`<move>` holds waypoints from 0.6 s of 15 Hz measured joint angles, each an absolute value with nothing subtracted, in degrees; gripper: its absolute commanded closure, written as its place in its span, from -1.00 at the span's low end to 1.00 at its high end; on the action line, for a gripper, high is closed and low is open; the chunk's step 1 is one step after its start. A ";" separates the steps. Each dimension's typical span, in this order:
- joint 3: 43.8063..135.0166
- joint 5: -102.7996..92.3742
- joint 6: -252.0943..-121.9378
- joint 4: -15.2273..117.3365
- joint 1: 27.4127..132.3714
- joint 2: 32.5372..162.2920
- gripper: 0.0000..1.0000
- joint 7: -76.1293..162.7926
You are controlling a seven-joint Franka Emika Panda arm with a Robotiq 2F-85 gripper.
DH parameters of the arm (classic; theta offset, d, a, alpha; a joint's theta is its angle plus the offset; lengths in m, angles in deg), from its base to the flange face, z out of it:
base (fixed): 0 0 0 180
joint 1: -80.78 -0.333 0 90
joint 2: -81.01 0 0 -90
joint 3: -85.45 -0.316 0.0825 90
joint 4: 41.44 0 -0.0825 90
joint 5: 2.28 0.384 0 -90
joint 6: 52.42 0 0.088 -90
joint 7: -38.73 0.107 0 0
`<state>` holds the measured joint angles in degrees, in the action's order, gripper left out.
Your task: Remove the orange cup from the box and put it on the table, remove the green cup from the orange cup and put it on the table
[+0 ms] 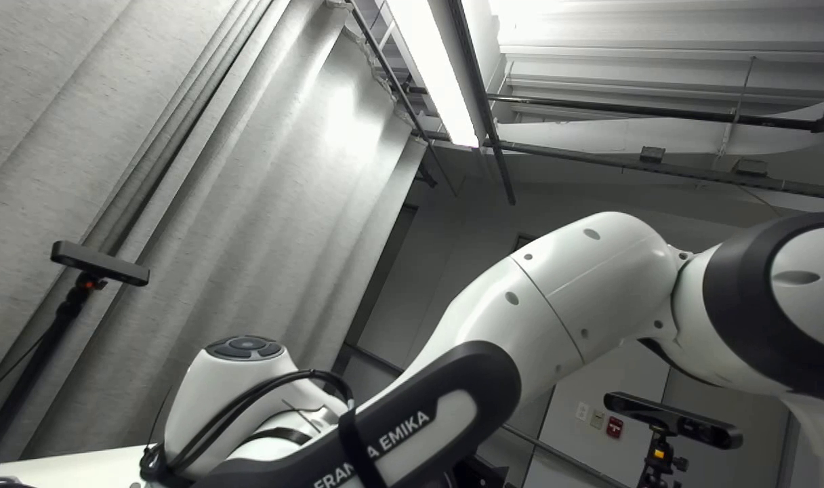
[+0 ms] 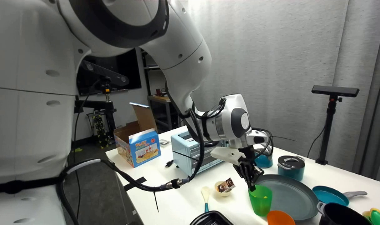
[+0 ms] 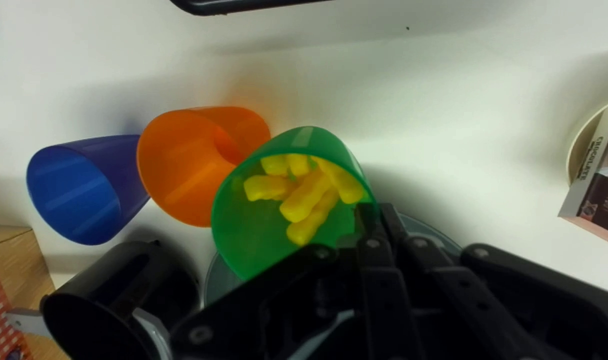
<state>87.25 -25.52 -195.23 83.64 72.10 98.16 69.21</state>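
The green cup (image 2: 260, 200) holds several yellow pieces (image 3: 304, 195), seen inside it in the wrist view. My gripper (image 3: 381, 215) is shut on the green cup's rim, one fingertip inside the wall and one outside. The gripper (image 2: 252, 186) also shows above that cup in an exterior view. I cannot tell whether the cup's base touches the pale table (image 2: 168, 203). The orange cup (image 3: 184, 160) stands upright beside the green cup, separate from it, with a blue cup (image 3: 79, 190) next to it. The open cardboard box (image 2: 144, 148) stands at the table's far end.
A grey plate (image 2: 293, 198) lies beside the green cup. A black pot (image 2: 340, 215), a teal pan (image 2: 329, 194) and a lidded teal pot (image 2: 291, 168) stand near it. A small bowl (image 2: 220, 192), a spoon (image 2: 205, 194), a black tray (image 2: 212, 218) and a toaster (image 2: 183, 153) are also there.
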 measured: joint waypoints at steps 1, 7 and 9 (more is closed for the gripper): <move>87.25 -25.51 -195.23 83.11 72.10 98.73 0.98 69.10; 87.25 -25.08 -195.31 80.44 72.09 101.52 0.98 68.05; 87.25 -24.84 -195.33 79.90 72.08 102.15 0.98 67.92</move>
<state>87.25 -24.84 -195.33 79.90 72.08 102.15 67.92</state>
